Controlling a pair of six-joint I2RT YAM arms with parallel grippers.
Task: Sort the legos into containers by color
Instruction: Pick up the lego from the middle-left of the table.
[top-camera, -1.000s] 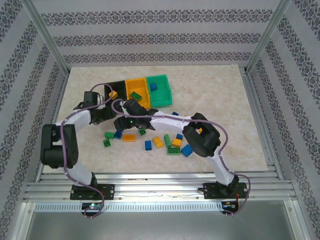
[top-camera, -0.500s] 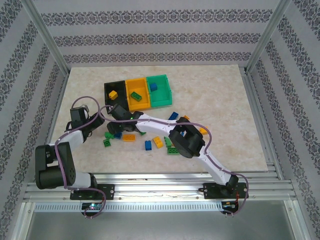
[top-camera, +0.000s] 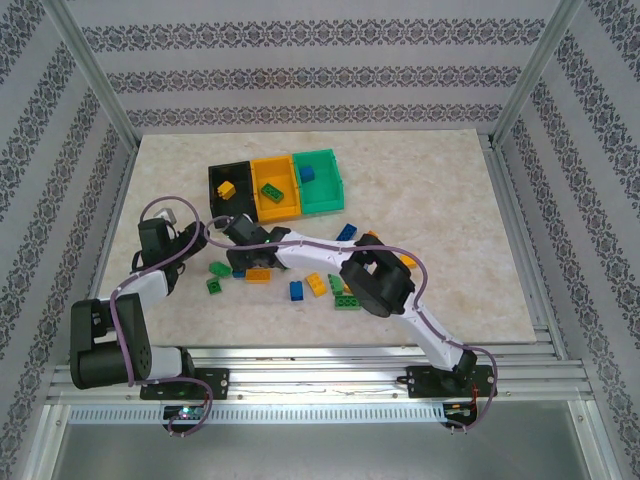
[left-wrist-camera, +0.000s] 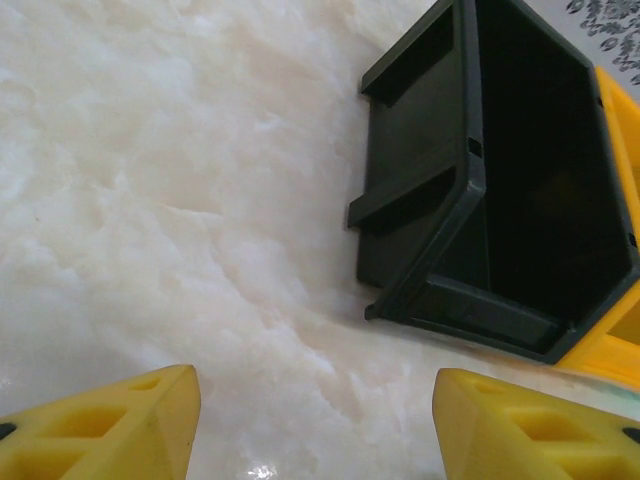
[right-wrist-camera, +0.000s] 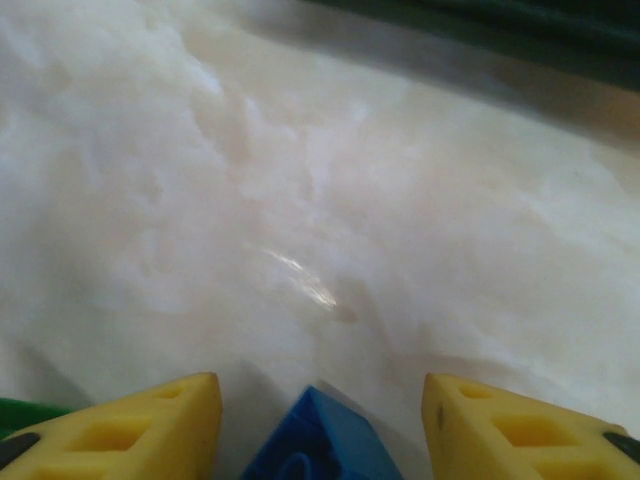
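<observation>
Legos (top-camera: 297, 291): blue, green and yellow-orange bricks lie loose on the table (top-camera: 450, 200), from its centre round to 8 o'clock, with one brick in each bin.
Containers (top-camera: 281, 212): black, yellow-orange and green, joined in a row at 11 o'clock.
Right gripper (right-wrist-camera: 320, 388): low over the table, its yellow fingers apart on either side of a blue brick (right-wrist-camera: 315, 445). The view is blurred, but they seem not to touch it.
Left gripper (left-wrist-camera: 315, 378): fingers wide with nothing between them, black bin (left-wrist-camera: 430, 190) at its 1 o'clock.

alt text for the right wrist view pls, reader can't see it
A blue lego sits between the right gripper's two yellow fingers, with a gap showing on each side of it. Beyond lies pale marbled tabletop, with a dark blurred band along the top.
</observation>
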